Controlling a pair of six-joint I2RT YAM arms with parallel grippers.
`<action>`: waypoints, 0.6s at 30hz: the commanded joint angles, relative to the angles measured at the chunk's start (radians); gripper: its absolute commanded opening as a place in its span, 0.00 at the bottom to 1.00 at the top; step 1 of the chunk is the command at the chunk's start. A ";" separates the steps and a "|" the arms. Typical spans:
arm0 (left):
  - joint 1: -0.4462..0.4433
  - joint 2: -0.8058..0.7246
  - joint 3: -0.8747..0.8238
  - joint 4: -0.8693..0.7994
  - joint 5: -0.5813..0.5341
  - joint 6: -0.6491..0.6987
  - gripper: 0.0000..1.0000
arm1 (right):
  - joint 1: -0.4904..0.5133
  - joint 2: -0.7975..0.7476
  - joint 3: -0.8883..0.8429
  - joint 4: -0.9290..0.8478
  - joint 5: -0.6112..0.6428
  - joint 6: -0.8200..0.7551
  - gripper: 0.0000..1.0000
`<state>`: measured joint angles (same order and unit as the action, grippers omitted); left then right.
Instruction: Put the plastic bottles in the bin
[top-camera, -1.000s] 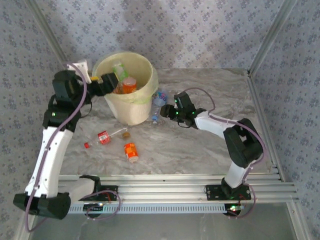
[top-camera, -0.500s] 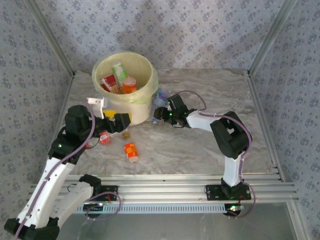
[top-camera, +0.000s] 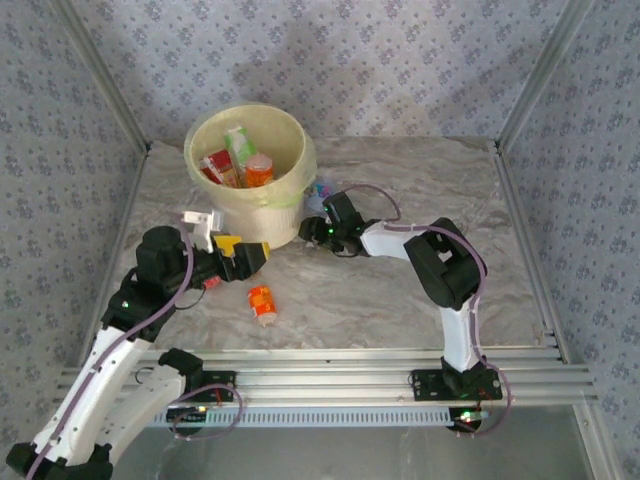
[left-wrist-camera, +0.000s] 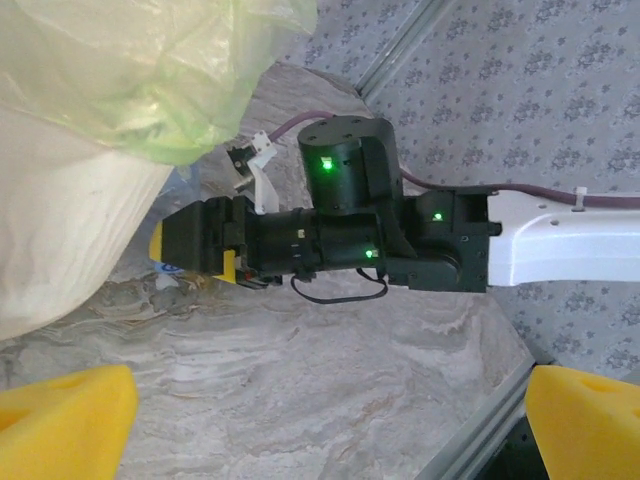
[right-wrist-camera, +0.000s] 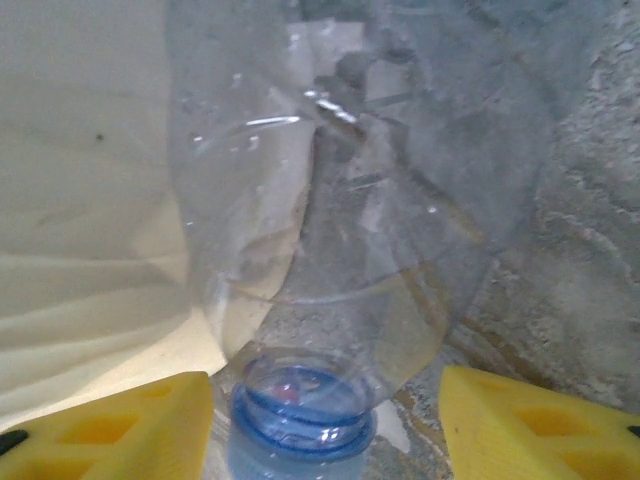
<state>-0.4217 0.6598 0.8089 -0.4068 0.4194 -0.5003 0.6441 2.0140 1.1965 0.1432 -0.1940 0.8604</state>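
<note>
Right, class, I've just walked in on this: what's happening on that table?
Plastic bottles are being cleared into the bin; some rubbish lies inside already. The right tool straddles a clear bottle lying against the bin's base; whether it grips yet is unclear. The left tool hangs open and empty in front of the bin, near an orange bottle on the table.

The top camera looked down from above and behind the 2 arms, taking in the whole table (top-camera: 350, 310), with the bin (top-camera: 265, 220) at the back, left of centre. The left wrist camera sat beside the bin's wall, facing across the table at the right arm (left-wrist-camera: 560, 240). The right wrist camera sat very close to a clear bottle (right-wrist-camera: 340, 250) against the bin. All 3 views shared the bin's side.
</note>
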 joint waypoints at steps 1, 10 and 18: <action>-0.026 -0.017 -0.010 0.040 -0.015 -0.030 1.00 | 0.002 0.015 0.009 0.007 0.050 0.041 0.59; -0.107 -0.006 -0.045 0.073 -0.078 -0.058 1.00 | -0.016 -0.019 -0.049 0.021 0.054 0.021 0.44; -0.158 0.038 -0.054 0.113 -0.097 -0.074 1.00 | -0.029 -0.095 -0.094 -0.006 0.058 -0.070 0.31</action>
<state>-0.5644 0.6846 0.7624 -0.3435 0.3386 -0.5552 0.6258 1.9797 1.1217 0.1600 -0.1528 0.8436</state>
